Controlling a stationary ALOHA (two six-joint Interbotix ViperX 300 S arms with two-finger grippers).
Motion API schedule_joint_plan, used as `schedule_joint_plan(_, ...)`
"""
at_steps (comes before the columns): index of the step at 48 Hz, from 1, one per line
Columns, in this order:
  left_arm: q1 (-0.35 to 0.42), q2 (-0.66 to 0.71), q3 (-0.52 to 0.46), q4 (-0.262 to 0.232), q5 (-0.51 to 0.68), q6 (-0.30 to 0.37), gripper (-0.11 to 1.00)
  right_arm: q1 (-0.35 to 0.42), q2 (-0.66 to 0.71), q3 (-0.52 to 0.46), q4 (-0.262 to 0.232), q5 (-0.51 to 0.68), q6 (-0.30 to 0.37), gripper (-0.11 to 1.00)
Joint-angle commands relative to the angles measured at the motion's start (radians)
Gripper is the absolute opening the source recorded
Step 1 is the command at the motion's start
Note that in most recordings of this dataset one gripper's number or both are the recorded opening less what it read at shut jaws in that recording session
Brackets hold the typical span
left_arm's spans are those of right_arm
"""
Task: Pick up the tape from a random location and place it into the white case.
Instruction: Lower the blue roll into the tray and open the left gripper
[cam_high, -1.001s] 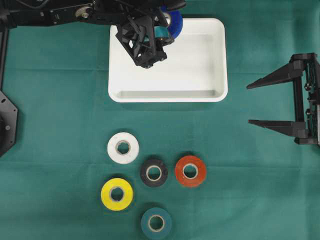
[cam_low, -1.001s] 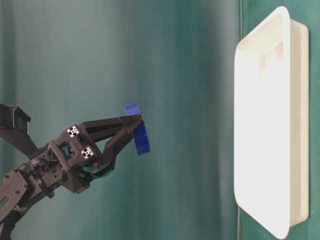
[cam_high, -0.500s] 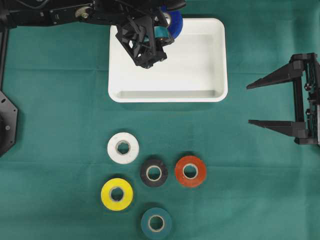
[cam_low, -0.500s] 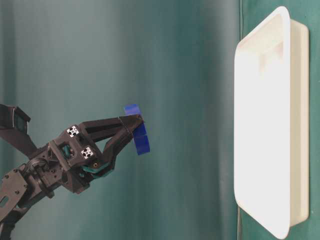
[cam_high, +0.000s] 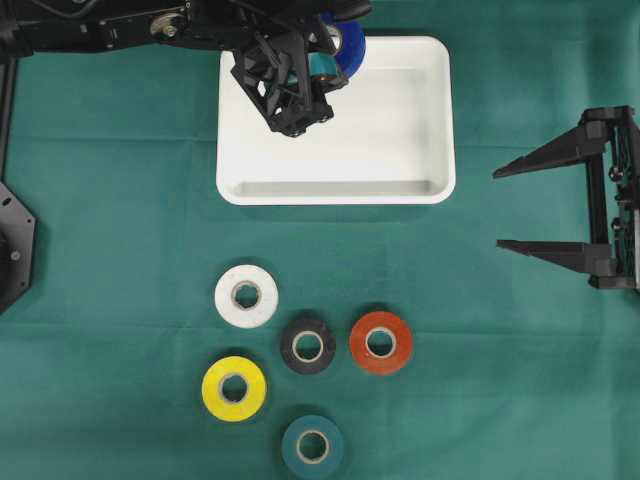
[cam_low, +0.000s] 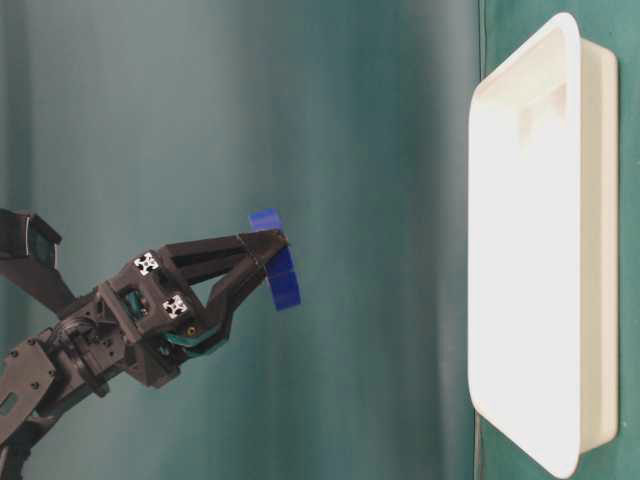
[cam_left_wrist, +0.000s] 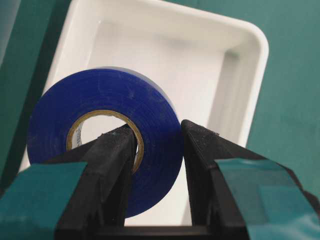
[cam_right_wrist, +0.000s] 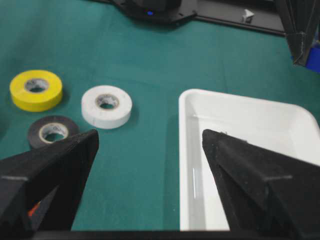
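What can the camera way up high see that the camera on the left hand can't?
Only the overhead view shows five rolls lying on the green cloth: white tape, black tape, red tape, yellow tape and teal tape, plus the open right gripper.

Only the left wrist view shows the grip up close: one finger goes through the blue tape's hole.

Both show the white case, with the blue tape held above it by the left gripper.

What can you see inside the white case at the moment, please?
Nothing lies on the visible floor of the white case. The left gripper holds the blue tape above the middle of its far edge. The gripper covers the far left corner in the overhead view.
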Motion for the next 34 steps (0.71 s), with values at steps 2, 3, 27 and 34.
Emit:
schedule_joint_plan(2, 0.000, -0.014, 0.005, 0.003, -0.023, -0.002, 0.23, -0.003, 0.005, -0.025, 0.000, -0.005, 0.000, 0.91)
schedule_joint_plan(3, 0.000, -0.014, 0.009, 0.003, -0.029, -0.002, 0.23, -0.002, 0.005, -0.025, -0.002, -0.005, 0.000, 0.91)
schedule_joint_plan(27, 0.000, 0.123, 0.091, 0.003, -0.183, -0.003, 0.23, -0.002, 0.011, -0.023, -0.002, -0.005, 0.003, 0.91)
schedule_joint_plan(34, 0.002, 0.160, 0.098, 0.002, -0.235, -0.002, 0.23, -0.002, 0.017, -0.023, -0.002, -0.005, 0.003, 0.91)
